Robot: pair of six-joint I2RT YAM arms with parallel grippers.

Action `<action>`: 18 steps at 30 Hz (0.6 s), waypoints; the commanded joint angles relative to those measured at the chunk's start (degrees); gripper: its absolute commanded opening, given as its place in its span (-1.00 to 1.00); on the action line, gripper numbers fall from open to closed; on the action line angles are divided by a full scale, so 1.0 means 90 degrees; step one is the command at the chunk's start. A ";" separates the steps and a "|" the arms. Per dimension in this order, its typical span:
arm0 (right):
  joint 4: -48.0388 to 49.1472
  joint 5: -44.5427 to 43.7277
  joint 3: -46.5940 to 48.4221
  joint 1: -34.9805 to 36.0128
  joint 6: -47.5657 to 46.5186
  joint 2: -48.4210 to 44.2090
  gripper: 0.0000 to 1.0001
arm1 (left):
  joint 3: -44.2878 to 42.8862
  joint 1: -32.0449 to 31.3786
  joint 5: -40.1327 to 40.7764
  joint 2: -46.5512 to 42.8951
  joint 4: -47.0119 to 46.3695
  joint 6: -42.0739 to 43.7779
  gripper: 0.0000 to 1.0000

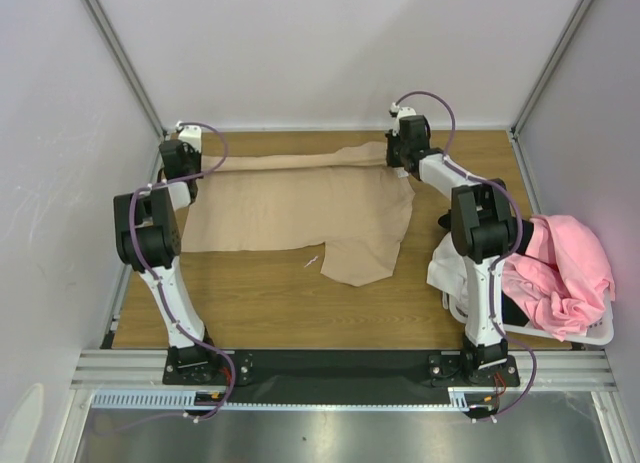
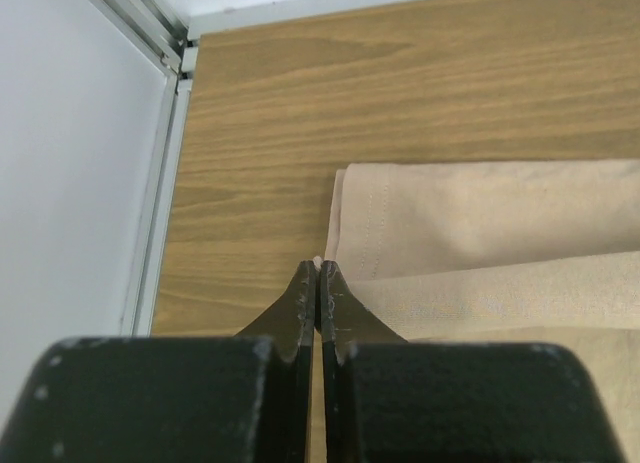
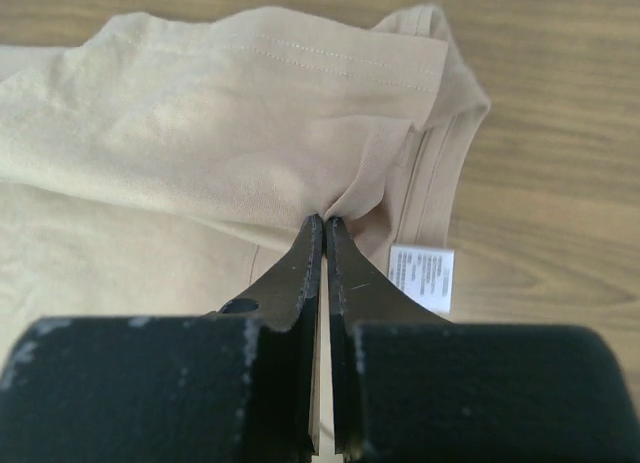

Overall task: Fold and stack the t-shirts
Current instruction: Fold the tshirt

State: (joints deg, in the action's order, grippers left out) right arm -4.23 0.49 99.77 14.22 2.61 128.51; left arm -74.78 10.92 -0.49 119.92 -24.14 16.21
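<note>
Top view first. The tan t-shirt (image 1: pixel 300 218) lies spread over the far half of the wooden table (image 1: pixel 260 303). Its far edge is turned over into a long strip that runs straight from the left gripper (image 1: pixel 196 165) to the right gripper (image 1: pixel 400 163). Each arm reaches out to one end of that strip. A sleeve pokes toward the near side.

At the right edge sits a white laundry basket (image 1: pixel 590 335). A pink t-shirt (image 1: pixel 565 268) is heaped on top and a white t-shirt (image 1: pixel 445 268) hangs over its left side. A patch of black cloth (image 1: pixel 518 311) shows under the pink.

Over to the left wrist view. The jaws are pressed tight together, with the tips right at the shirt's corner and a sliver of tan cloth nipped between them. The stitched hem runs away from the tips and folded layers stretch off to the right. Bare wood lies ahead, and the wall rail (image 2: pixel 165 183) stands at the left.

Now the right wrist view. The jaws are clamped together here too, and the tan cloth puckers into a small gather right where the tips bite it. The ribbed collar curves past on the right. A white label (image 3: pixel 422 273) lies just beside the right finger.
</note>
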 commanded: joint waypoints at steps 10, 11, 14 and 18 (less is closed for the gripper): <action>-0.0555 0.0345 0.0018 0.0002 0.0071 -0.0734 0.00 | -0.0255 0.0105 0.0172 -0.0697 0.0865 0.0065 0.07; -0.0633 0.0452 0.0183 -0.0007 0.0081 -0.0753 0.23 | -0.0342 0.0105 0.0211 -0.0736 0.1030 0.0016 0.21; -0.0906 0.0697 0.0418 -0.0076 0.0217 -0.0773 0.52 | -0.0460 0.0096 0.0308 -0.0970 0.1324 -0.0296 0.53; -0.1121 0.0785 0.1022 -0.0144 0.0705 -0.0647 0.70 | -0.0577 0.0066 0.0454 -0.1205 0.1510 -0.1181 0.74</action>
State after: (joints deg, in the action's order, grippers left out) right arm -12.97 5.43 102.83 13.69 5.39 125.91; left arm -76.36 11.29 1.98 114.10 -12.05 12.64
